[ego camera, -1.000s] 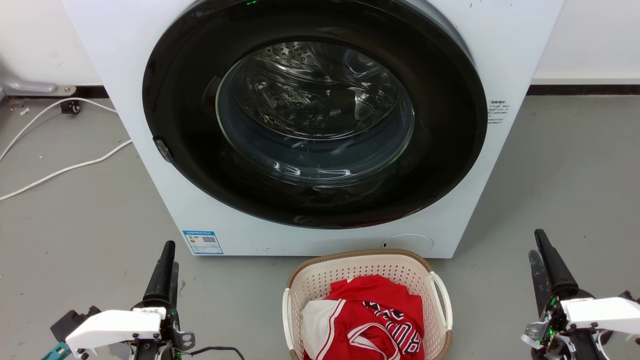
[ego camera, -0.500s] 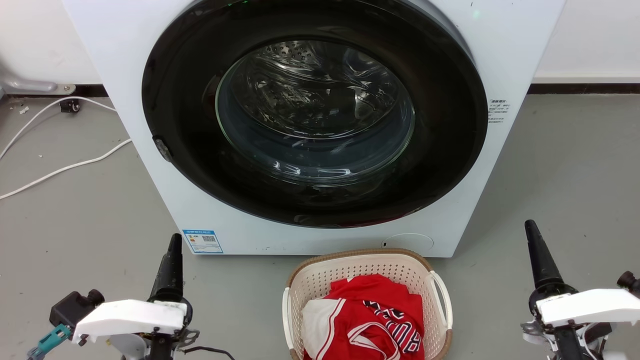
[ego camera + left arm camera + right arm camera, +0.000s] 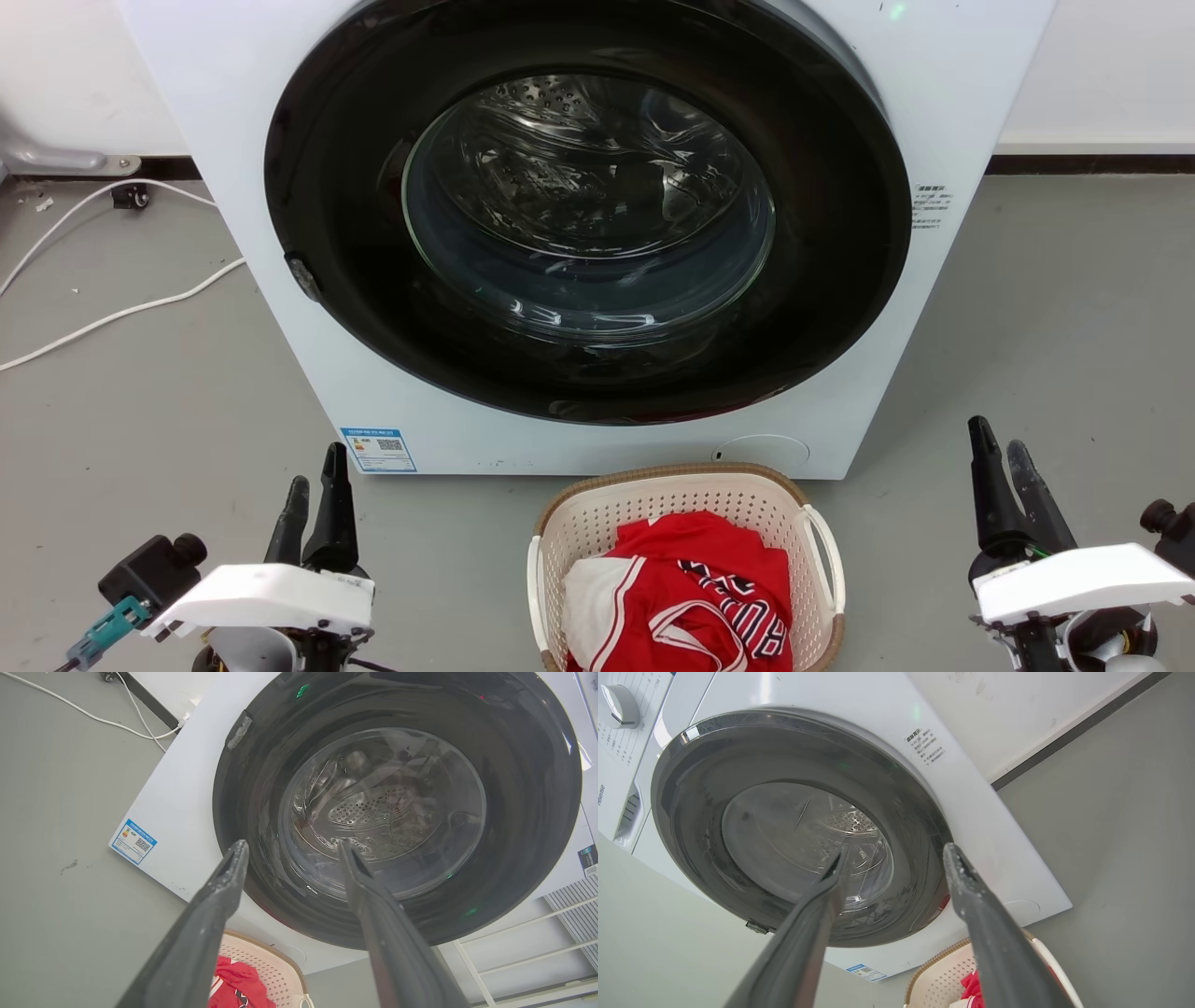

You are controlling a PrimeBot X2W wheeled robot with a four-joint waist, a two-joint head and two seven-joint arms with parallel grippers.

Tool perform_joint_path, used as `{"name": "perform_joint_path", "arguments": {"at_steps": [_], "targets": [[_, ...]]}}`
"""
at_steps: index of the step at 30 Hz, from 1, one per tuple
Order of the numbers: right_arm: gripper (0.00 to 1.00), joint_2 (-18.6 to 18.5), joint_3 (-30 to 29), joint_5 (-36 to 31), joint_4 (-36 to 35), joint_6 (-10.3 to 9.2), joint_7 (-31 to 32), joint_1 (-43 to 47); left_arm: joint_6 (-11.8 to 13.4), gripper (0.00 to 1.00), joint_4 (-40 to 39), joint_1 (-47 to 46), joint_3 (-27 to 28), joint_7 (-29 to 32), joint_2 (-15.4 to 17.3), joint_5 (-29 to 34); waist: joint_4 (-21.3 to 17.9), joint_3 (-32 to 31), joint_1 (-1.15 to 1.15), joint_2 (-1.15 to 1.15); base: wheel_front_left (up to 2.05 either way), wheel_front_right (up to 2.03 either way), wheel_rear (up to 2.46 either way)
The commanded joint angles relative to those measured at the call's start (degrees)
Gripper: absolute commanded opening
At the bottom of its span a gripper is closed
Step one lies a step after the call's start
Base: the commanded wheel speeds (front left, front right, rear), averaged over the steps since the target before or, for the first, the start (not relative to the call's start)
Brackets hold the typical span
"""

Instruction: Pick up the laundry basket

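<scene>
Head view: laundry basket (image 3: 667,474) at 6 o'clock on the grey floor (image 3: 1055,308), just before the white washing machine (image 3: 943,112) with its dark round door; red-and-white garment (image 3: 691,579) inside; left gripper (image 3: 316,469) at 7 o'clock and right gripper (image 3: 995,437) at 5 o'clock, both well apart from the basket, fingers parted, holding nothing.
Left wrist view: fingers spread before the door; basket at 6 o'clock.
Right wrist view: fingers spread, empty; basket at 5 o'clock.

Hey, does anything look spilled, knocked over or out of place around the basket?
Nothing serious. The laundry basket sits upright before the washing machine, red garment inside, nothing spilled. The only untidy thing: loose white cables trailing across the floor on the left.
</scene>
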Motion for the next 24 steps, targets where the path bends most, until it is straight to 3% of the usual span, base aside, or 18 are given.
{"name": "perform_joint_path", "arguments": {"at_steps": [1,24], "targets": [[1.00,-0.23,0.17,-2.54,-1.20,0.06,-0.63,-0.20,0.33,1.00,-0.98,-0.26,-0.38,-0.62,0.46,2.35,0.01,0.01,0.00,0.00,0.00,0.00,0.00],[1.00,-0.24,1.87,-21.30,-2.18,0.09,-4.45,1.69,2.72,1.00,-0.62,1.08,-3.26,-4.46,2.00,18.06,0.09,-0.09,0.00,0.00,0.00,0.00,0.00]]}}
